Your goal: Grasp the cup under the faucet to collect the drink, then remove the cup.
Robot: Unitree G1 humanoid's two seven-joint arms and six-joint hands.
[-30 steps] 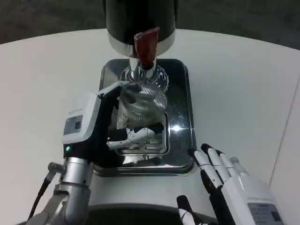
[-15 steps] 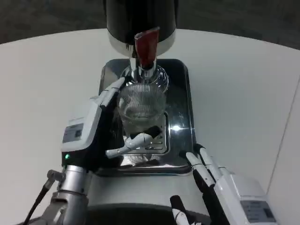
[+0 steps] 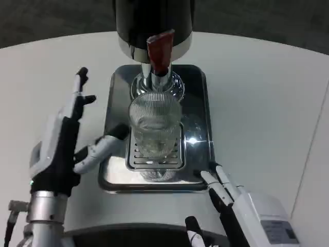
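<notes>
A clear ribbed cup [image 3: 154, 128] stands upright on the drip grate, just under the silver faucet [image 3: 157, 77] with its red lever [image 3: 160, 49]. My left hand [image 3: 67, 139] is to the cup's left, apart from it, fingers spread and holding nothing; its thumb reaches toward the tray's left rim. My right hand [image 3: 231, 206] lies low at the front right, fingers stretched toward the tray's front corner, empty.
The shiny metal tray [image 3: 198, 103] sits in the middle of the white round table [image 3: 267, 103]. The black dispenser body [image 3: 154, 20] rises at the tray's back. Bare table lies left and right of the tray.
My left hand has let go of the cup and drawn away to the left, fingers opening. The cup stays standing under the faucet. My right hand has barely moved.
</notes>
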